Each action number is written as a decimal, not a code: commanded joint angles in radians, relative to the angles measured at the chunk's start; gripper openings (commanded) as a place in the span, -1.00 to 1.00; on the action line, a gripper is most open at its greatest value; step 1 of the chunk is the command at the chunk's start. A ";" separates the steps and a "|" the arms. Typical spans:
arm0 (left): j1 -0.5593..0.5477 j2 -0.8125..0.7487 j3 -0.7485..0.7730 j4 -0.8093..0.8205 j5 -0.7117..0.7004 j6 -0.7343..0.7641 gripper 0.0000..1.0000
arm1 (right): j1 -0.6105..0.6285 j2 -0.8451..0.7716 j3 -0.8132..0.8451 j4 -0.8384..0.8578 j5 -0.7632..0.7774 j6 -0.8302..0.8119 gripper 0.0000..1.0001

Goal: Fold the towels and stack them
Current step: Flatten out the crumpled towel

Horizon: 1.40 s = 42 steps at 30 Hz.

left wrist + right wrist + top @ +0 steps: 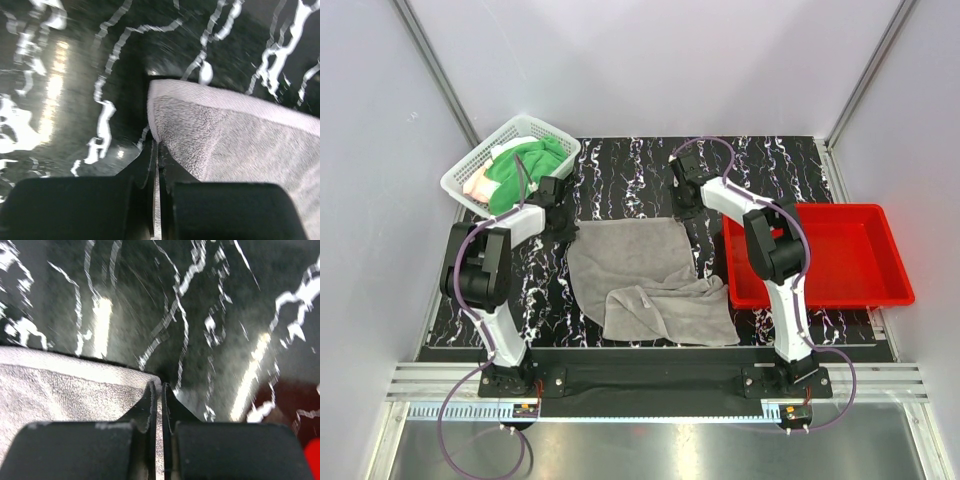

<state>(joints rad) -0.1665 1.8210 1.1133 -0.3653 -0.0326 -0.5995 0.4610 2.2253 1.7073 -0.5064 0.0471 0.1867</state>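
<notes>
The left arm [488, 300] and the right arm [788, 300] are seen rising from their bases at the near edge of the table [620, 165]. Each is bent at the elbow, with its forearm stretched toward the far edge and turned inward. Both wrists are held low over the table. The left gripper [156, 150] is seen with its jaws pressed together, pinching a corner of the grey towel [630, 265]. The right gripper [159, 390] is likewise closed tight on another corner of it.

walls [650, 60]: pale grey | tabletop [620, 170]: black marble, white veins
</notes>
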 commanded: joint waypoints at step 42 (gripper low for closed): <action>-0.039 -0.916 0.634 -0.242 0.404 0.101 -1.00 | 0.047 -1.229 0.001 0.106 -0.201 0.131 -1.00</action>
<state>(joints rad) -0.2054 0.8242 1.7779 -0.6273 0.4473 -0.4980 0.5041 0.8772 1.7016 -0.3882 -0.2466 0.3859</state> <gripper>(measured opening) 0.012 0.020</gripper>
